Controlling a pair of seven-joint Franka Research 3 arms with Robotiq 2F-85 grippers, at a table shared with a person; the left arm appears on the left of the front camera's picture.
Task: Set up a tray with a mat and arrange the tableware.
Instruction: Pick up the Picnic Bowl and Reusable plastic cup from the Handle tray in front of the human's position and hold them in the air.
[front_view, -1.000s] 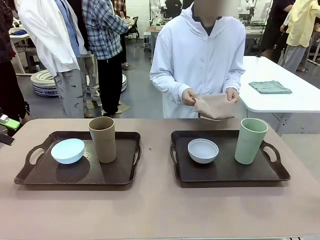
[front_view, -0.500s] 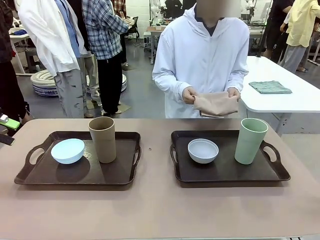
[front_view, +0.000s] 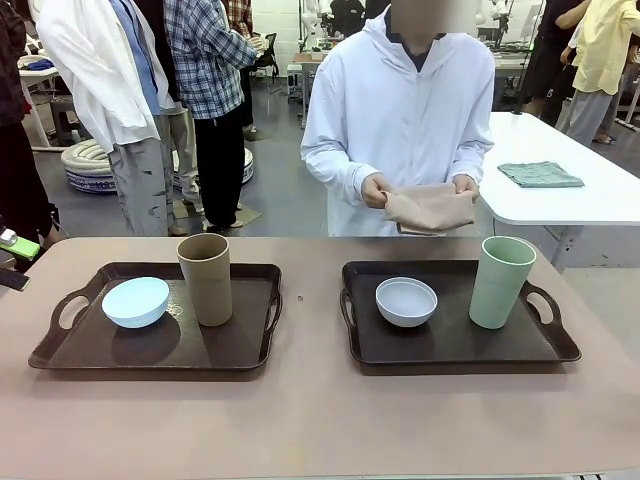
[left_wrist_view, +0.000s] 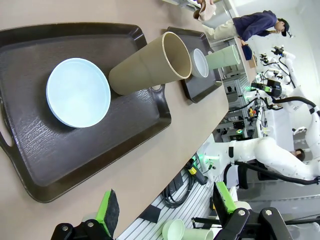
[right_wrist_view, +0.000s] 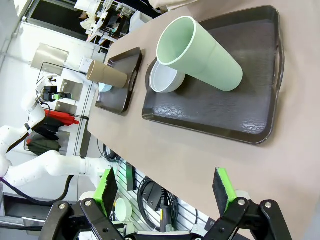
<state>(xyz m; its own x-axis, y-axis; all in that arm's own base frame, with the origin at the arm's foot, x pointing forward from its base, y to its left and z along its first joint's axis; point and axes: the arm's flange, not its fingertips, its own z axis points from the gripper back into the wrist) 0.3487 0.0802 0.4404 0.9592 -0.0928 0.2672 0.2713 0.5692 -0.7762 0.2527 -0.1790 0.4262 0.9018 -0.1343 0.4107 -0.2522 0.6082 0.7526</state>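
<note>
I see my left gripper (left_wrist_view: 166, 207) spread wide and empty, off to the left of the left tray (left_wrist_view: 60, 155). My right gripper (right_wrist_view: 166, 192) is equally wide and empty, near the right tray (right_wrist_view: 225, 115).

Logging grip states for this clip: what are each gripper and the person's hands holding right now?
Left gripper: open, empty.
Right gripper: open, empty.
Person's hands: both holding a folded tan cloth.

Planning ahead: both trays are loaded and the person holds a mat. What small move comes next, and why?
Probably send the open right pincer toward the green tumbler: it and the white bowl occupy the right tray, so the mat has nowhere to lie.
</note>
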